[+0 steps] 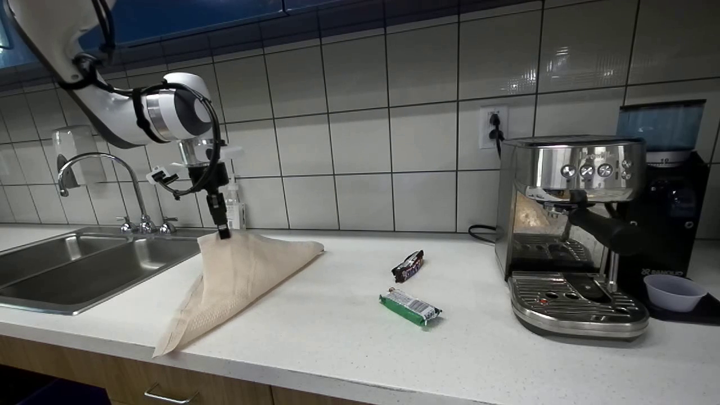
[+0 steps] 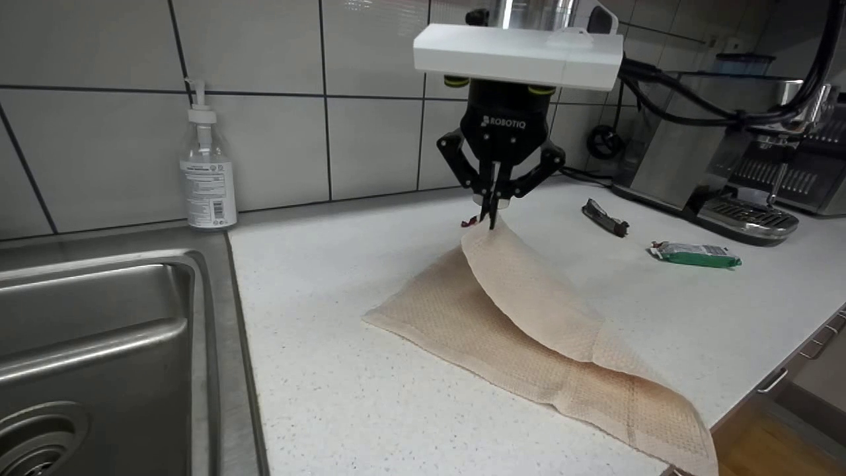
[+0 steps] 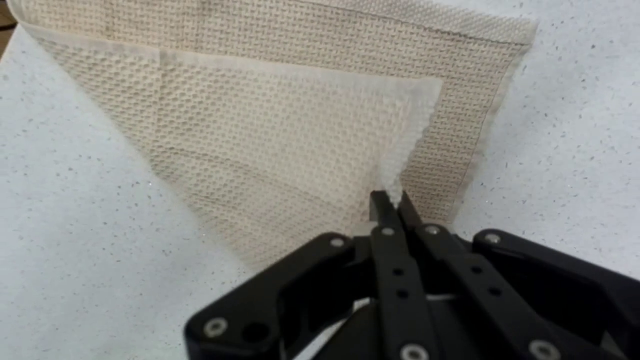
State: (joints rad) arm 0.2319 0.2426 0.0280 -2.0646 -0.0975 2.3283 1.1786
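A beige woven cloth (image 1: 253, 275) lies partly folded on the white counter beside the sink, seen in both exterior views. My gripper (image 2: 489, 221) points down and is shut on a raised edge of the cloth (image 2: 542, 311), lifting it off the layer below. In the wrist view, the pale hem runs up between the tips of the gripper (image 3: 395, 197). The folded flap of the cloth (image 3: 275, 110) slants over the lower layer, which rests on the counter. Its far end reaches the counter's front edge. A small red thing (image 2: 469, 221) shows behind the fingertips, mostly hidden.
A green wrapped bar (image 1: 410, 306) and a dark wrapped bar (image 1: 408, 266) lie mid-counter. An espresso machine (image 1: 574, 169) stands beyond them, with a grinder (image 1: 664, 214) and a small bowl (image 1: 674, 292). The sink (image 2: 228, 370) and a pump bottle (image 2: 208, 178) flank the cloth's other side.
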